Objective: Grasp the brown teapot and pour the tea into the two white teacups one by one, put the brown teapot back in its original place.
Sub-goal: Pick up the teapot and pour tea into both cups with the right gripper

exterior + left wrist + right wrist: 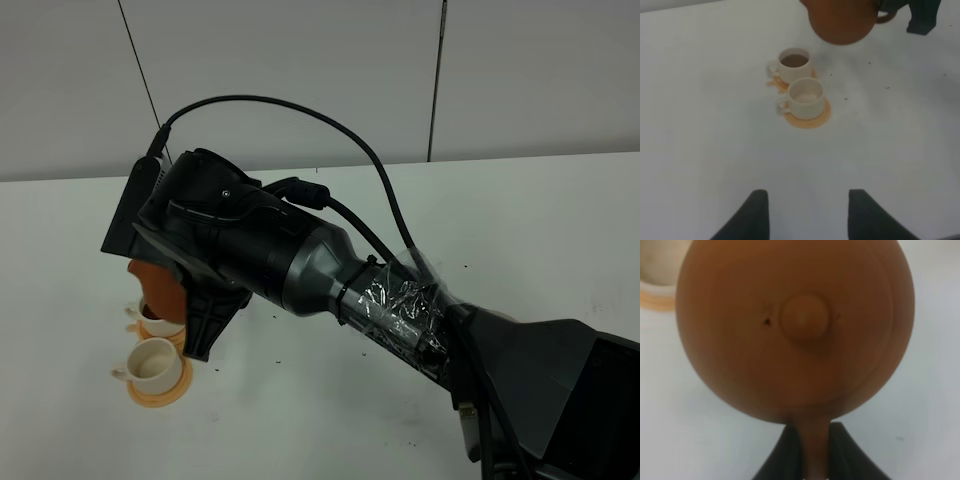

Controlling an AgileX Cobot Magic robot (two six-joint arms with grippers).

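Meeting a grey panelled wall (300, 70), speck-dotted white table (300, 420).

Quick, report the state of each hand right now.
Left hand: open, holding nothing.
Right hand: closed, holding the squat reddish-brown clay teapot.

1. The far teacup (794, 64) and near teacup (806, 96) stand just beside each other, leaving no passage between them.
2. The brown teapot (840, 22) hangs above the far teacup, blocking it from overhead.
3. Bare counter (700, 150) lies open around the pair.
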